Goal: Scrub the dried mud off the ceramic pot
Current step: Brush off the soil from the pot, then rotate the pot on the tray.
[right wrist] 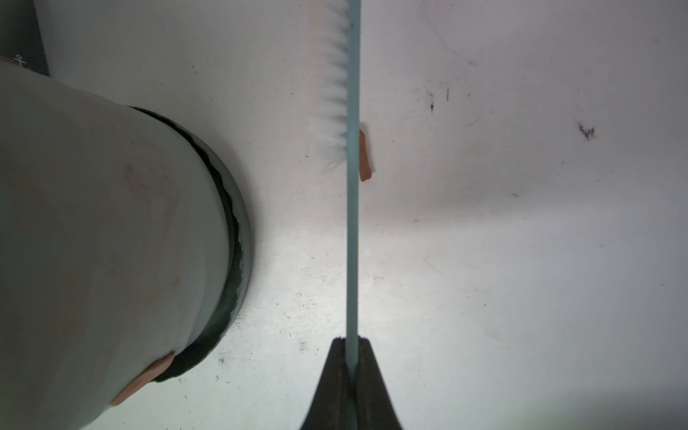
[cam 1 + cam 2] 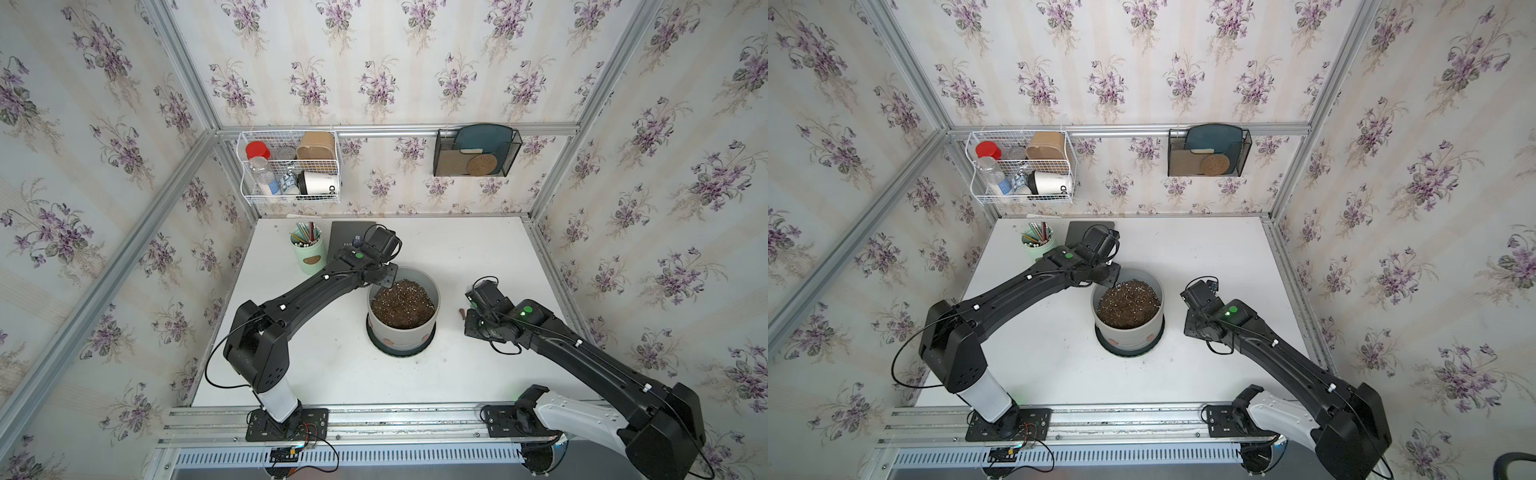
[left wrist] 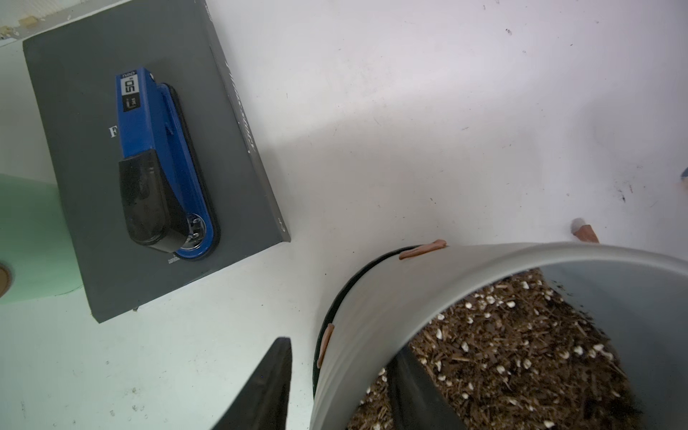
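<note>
The grey pot (image 2: 405,336) stands in its dark saucer (image 2: 401,352) near the middle of the white tabletop (image 2: 316,365), filled with speckled soil (image 2: 403,305). Reddish-brown mud blobs (image 3: 422,249) cling low on its wall, close to the saucer. The left jaws are spread astride the pot's far rim, one inside over the soil and the other outside, clear of the wall. The right jaws, off to the pot's right and apart from it, pinch the thin pale-blue handle of a brush (image 1: 353,223) whose white bristles (image 1: 333,93) point toward the pot without touching it. A loose blob (image 1: 365,156) lies on the tabletop, showing just past the handle. Beyond the pot lies a black book (image 3: 67,111) carrying a blue stapler (image 3: 163,156), beside a green pencil cup (image 2: 308,253).
</note>
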Motion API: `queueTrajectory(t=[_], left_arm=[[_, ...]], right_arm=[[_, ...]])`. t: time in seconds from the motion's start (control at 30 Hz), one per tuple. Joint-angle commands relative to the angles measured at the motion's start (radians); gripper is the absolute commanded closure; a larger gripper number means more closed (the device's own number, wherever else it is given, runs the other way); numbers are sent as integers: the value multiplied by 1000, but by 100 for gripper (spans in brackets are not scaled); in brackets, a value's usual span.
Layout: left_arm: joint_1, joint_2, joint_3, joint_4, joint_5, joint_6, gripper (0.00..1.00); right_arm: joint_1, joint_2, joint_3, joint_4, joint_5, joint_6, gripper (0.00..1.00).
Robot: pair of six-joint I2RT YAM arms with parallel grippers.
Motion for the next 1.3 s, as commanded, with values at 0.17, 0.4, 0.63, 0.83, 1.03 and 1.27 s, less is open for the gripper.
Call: queueTrajectory(t=[0.17,0.4,0.63,0.83,1.03,1.27], left_arm=[[7,56,53,57,-42,57,54],[9,35,70,-35,-93,50,87],[9,-84,-10,-182,-62,-109,94],[9,-122,-95,-105,80,-152,73],[11,-91,-51,-98,32,-132,61],[28,-45,32,-88,15,-60,55]], right_arm=[[35,-67,-19,89,-85,8,100],[36,-109,-59,117,-107,23,100],[39,-149,-151,216,-149,74,100],[44,-140,-203,273,-178,57,100],[61,-150,-228,276,-194,61,100],[67,-140,-253,309,-214,71,100]])
